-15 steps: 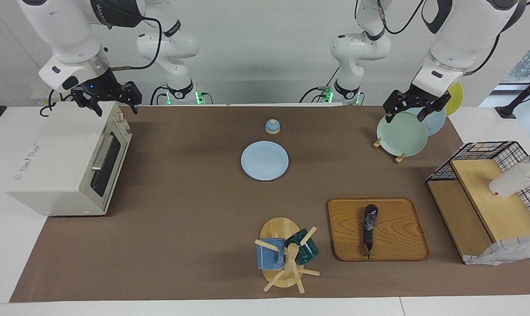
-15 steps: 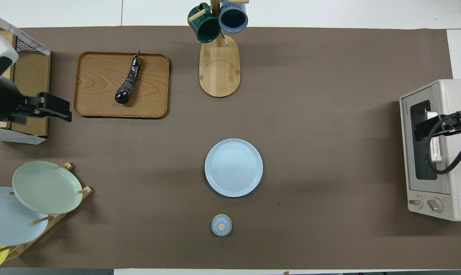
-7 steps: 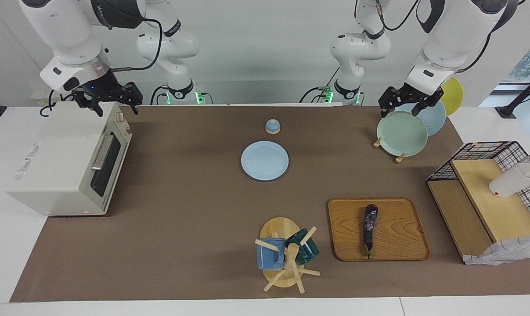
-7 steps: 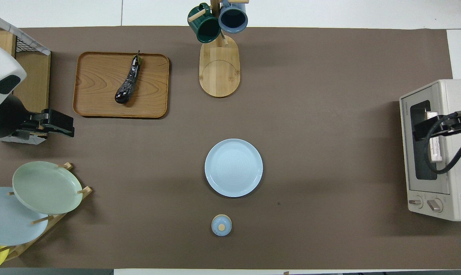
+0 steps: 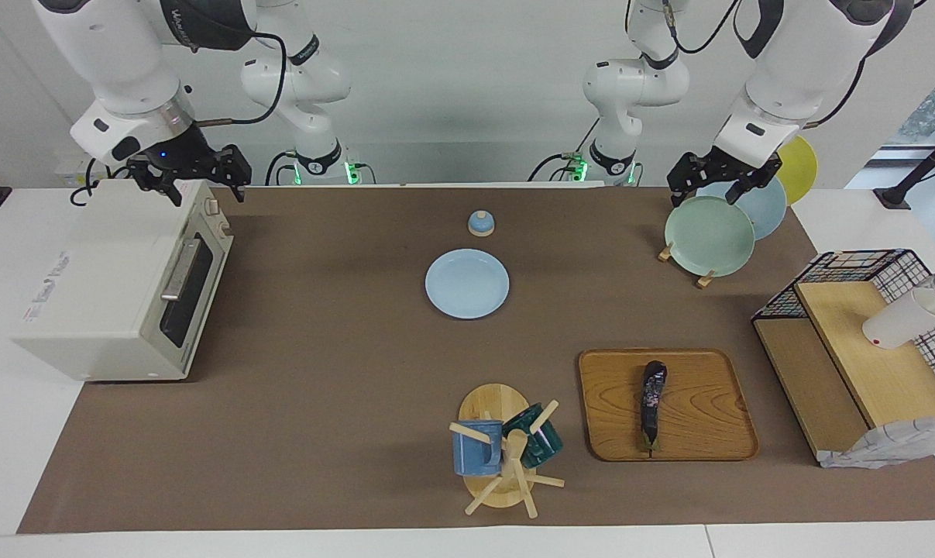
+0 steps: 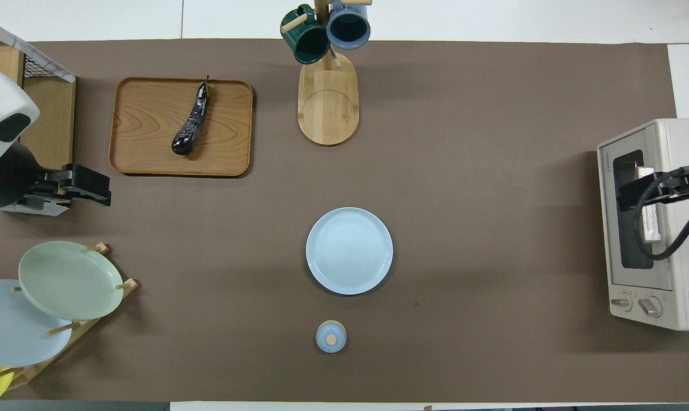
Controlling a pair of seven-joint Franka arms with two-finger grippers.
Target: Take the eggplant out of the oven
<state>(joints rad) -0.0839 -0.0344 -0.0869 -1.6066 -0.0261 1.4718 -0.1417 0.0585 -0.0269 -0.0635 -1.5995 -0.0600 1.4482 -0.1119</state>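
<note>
The dark purple eggplant [image 5: 651, 403] lies crosswise on a wooden tray [image 5: 707, 434], toward the left arm's end of the table; it also shows in the overhead view [image 6: 191, 120]. The off-white oven [image 5: 103, 287] stands at the right arm's end with its dark glass door shut; it also shows in the overhead view [image 6: 664, 228]. My right gripper [image 5: 204, 190] hangs open and empty over the oven's top by the glass door. My left gripper [image 5: 707, 194] is open and empty, raised between the plate rack and the shelf.
A light blue plate [image 5: 467, 283] and a small blue lid [image 5: 480, 223] sit mid-table. A mug tree [image 5: 506, 449] with two mugs stands beside the tray. A rack of plates [image 5: 709, 235] and a wire-and-wood shelf [image 5: 854, 349] holding a white cup [image 5: 901, 322] stand at the left arm's end.
My left gripper has sunk slightly and drawn back toward the robots, then come to a stop between the shelf and the plate rack. The right gripper, the eggplant and the oven have not moved.
</note>
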